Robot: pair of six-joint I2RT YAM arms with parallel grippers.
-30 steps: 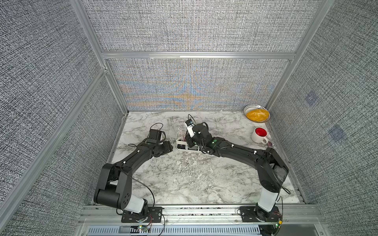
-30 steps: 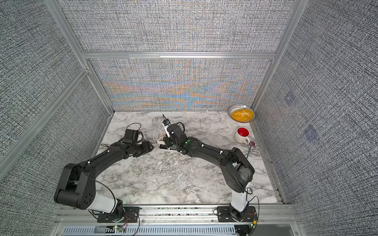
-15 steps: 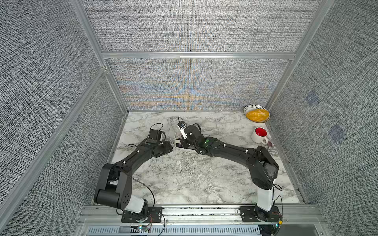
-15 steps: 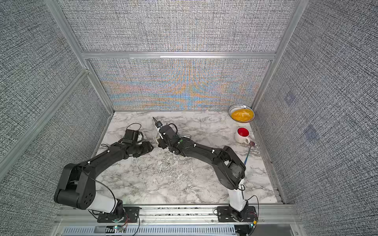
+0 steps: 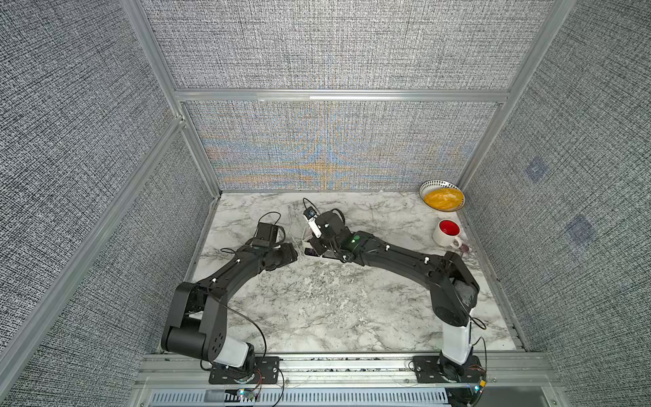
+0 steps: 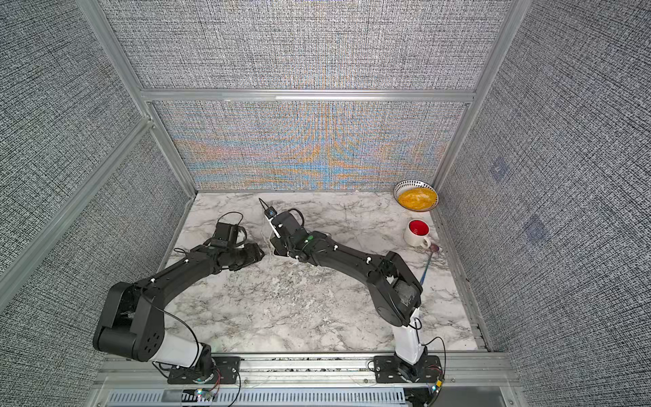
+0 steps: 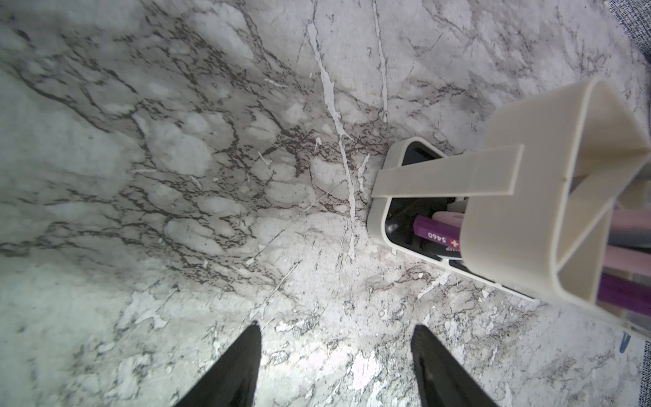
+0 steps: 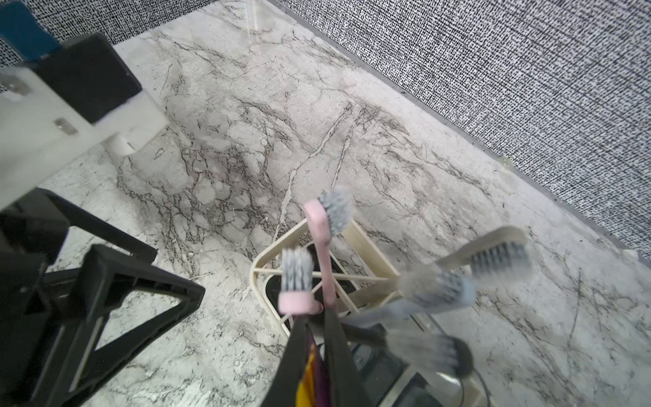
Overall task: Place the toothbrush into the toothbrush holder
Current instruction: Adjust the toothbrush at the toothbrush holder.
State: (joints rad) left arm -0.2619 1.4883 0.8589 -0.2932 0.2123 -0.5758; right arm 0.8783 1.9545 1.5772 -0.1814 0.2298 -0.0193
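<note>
The toothbrush (image 8: 295, 282), pink-headed with grey bristles, stood among others in the end section of the toothbrush holder (image 7: 510, 229), the section crossed by a diagonal bar. The right gripper (image 8: 316, 315) sat directly over it, fingers pressed together on the purple-and-yellow handle below its head. The left gripper (image 7: 336, 327) hung near the holder over the marble table (image 7: 176, 176), jaws apart and empty.

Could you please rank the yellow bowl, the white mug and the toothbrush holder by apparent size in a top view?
1. Yellow bowl: largest.
2. White mug: clearly smaller.
3. Toothbrush holder: smallest as seen, but the right arm covers most of it, so its rank is unsure.
</note>
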